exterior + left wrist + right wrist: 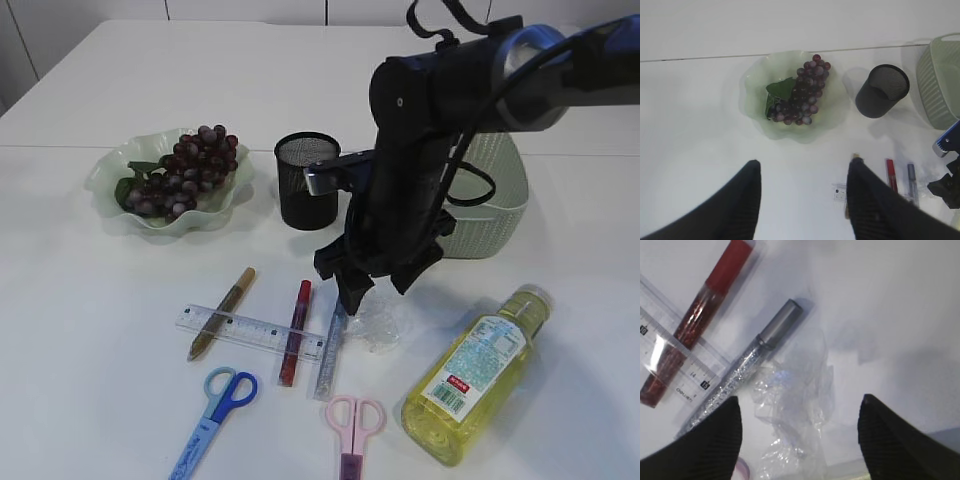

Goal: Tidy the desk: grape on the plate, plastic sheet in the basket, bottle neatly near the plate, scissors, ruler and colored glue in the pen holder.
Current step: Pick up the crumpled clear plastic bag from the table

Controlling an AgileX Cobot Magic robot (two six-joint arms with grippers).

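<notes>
My right gripper (372, 292) hangs open just over the crumpled clear plastic sheet (378, 328). In the right wrist view the sheet (790, 390) lies between its spread fingers (715, 440). The grape bunch (190, 170) rests on the pale green plate (108, 178). Flat on the table lie the ruler (250, 330), the gold (222, 312), red (296, 330) and silver (330, 352) glue pens, blue scissors (215, 405), pink scissors (352, 425) and the yellow bottle (480, 370). My left gripper (805, 167) is open and empty, high above the table.
The black mesh pen holder (305, 180) stands beside the plate. The green basket (495, 200) sits behind my right arm. The table's far edge runs behind them.
</notes>
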